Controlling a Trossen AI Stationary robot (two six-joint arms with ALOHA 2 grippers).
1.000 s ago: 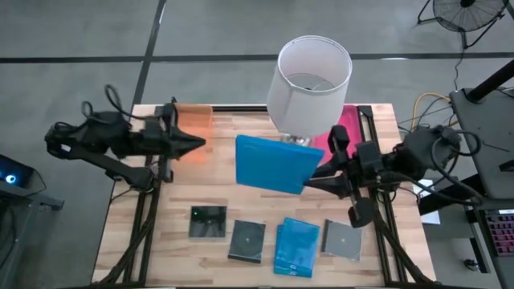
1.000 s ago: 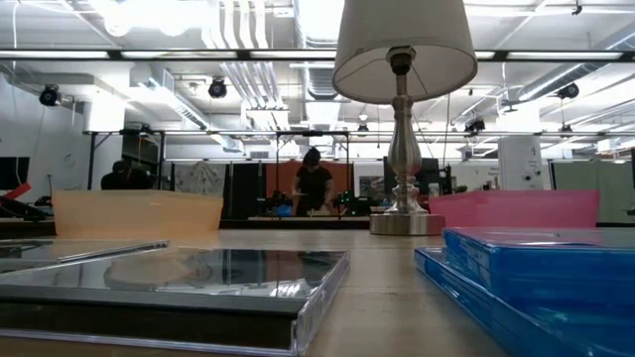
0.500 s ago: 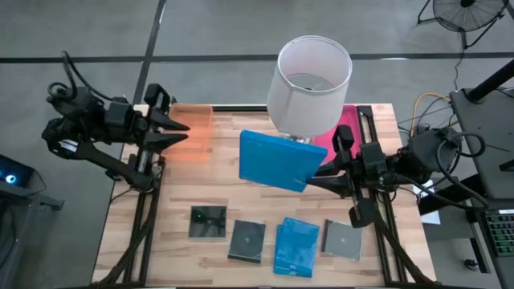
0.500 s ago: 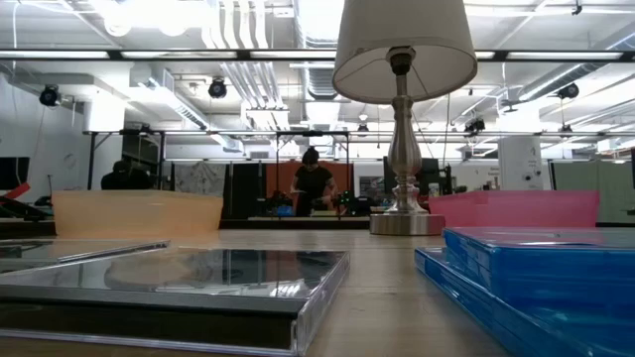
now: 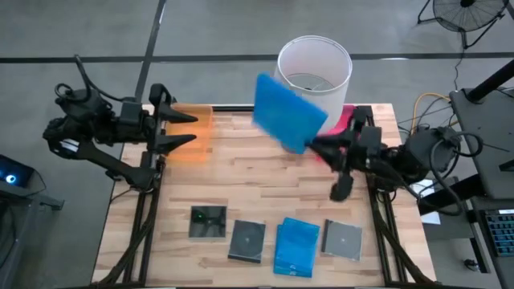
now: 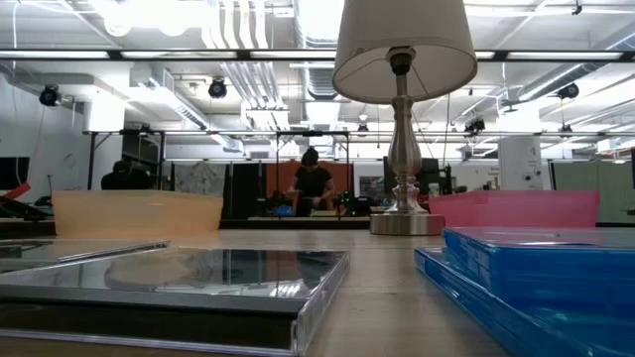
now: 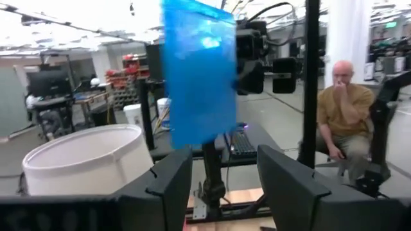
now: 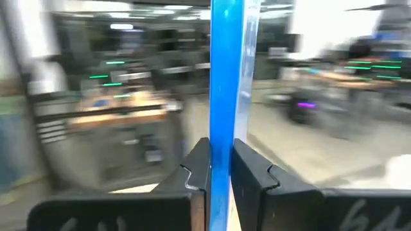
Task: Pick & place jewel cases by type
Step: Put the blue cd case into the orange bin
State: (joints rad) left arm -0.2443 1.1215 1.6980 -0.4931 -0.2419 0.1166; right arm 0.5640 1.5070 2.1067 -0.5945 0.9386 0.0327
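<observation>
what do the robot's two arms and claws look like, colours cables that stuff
Both arms are dark, near-black jointed links with loose black cables looping off them. The left claw and right claw each end in two dark, flat, tapering fingers. Pale handwritten markings can be made out at the base of the right claw's fingers.

Left arm: at the bench's far-left edge, left gripper point(image 5: 191, 128) with fingers spread apart.
Right arm: raised at far right, right gripper point(image 5: 315, 144) clamping a blue case point(image 5: 288, 112).

My overhead camera looks straight down on the counter point(image 5: 265, 185); my low one sits at counter level facing the room. Both share the lamp point(image 5: 313, 76), and each wrist camera looks past its own fingers.
</observation>
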